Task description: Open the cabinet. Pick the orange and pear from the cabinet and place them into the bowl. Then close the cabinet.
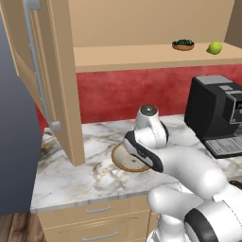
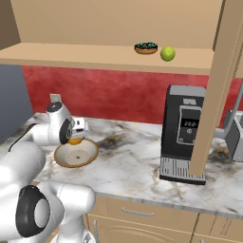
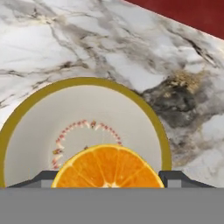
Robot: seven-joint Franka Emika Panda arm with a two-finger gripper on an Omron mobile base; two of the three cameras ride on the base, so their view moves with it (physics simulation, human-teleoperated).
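Orange and cut-faced, the small round fruit (image 3: pixel 108 167) sat clenched between your two dark gripper (image 3: pixel 108 177) fingers, held just above the shallow tan bowl (image 3: pixel 30 131) on the marble counter (image 2: pixel 137 161). You had the light tan wooden cabinet (image 1: pixel 52 80) standing open, and the yellow-green pear (image 2: pixel 167 53) lay on its shelf beside a dark-frosted doughnut.

The arm (image 1: pixel 189 175) is showing glossy white rounded shells, with dark grey bands sitting at its joints (one round grey cap is topping the wrist). Two small dark fingertips (image 3: pixel 43 177) are finishing the gripper (image 3: pixel 107 177).
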